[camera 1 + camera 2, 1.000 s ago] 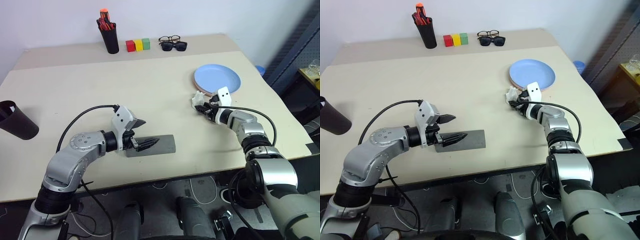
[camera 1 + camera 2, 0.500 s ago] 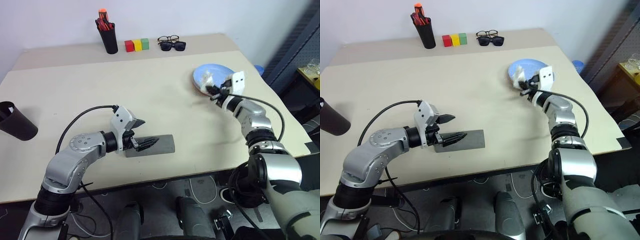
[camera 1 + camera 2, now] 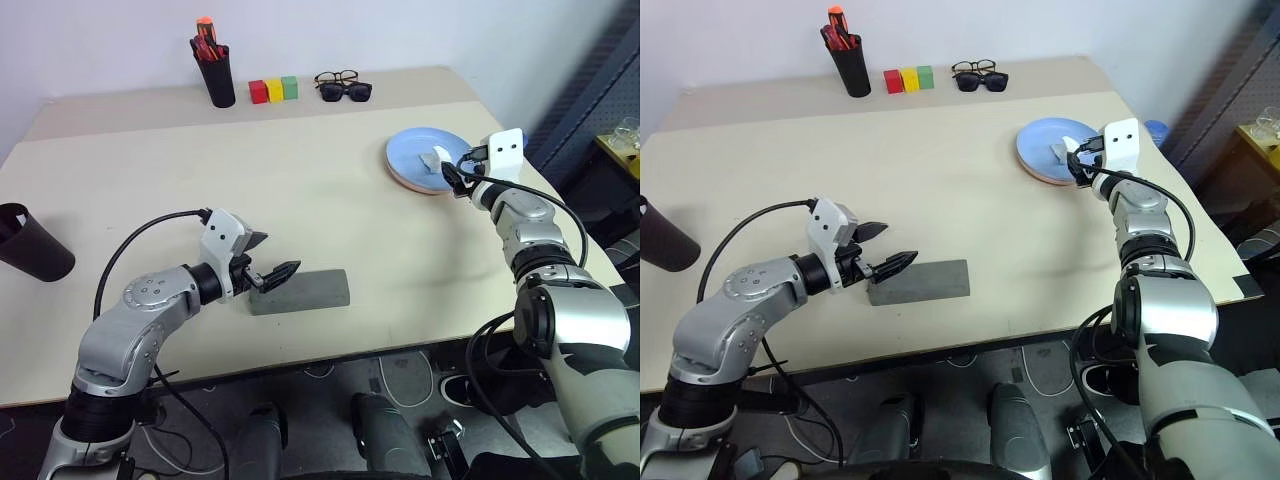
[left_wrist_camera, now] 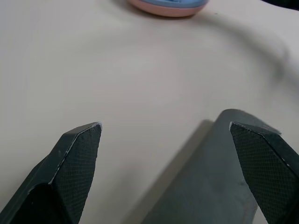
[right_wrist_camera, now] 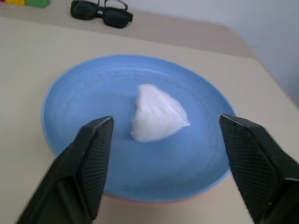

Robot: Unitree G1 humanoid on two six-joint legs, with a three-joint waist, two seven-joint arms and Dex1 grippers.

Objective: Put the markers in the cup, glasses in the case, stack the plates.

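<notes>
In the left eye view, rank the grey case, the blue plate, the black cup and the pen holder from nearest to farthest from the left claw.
1. Grey case, just beside the left claw.
2. Black cup, at the table's left edge.
3. Pen holder, back of the table, and blue plate, far right: too close to call.

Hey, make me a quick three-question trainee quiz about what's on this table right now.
1. True or false: the blue plate sits on top of the pink plate.
2. What lies on the blue plate? A) crumpled white wad B) marker C) glasses
3. Which tool hovers by the grey case?

Key: 1 true. 2 A, the white wad. 3 the left tool, open; the right tool is open at the plates.
</notes>
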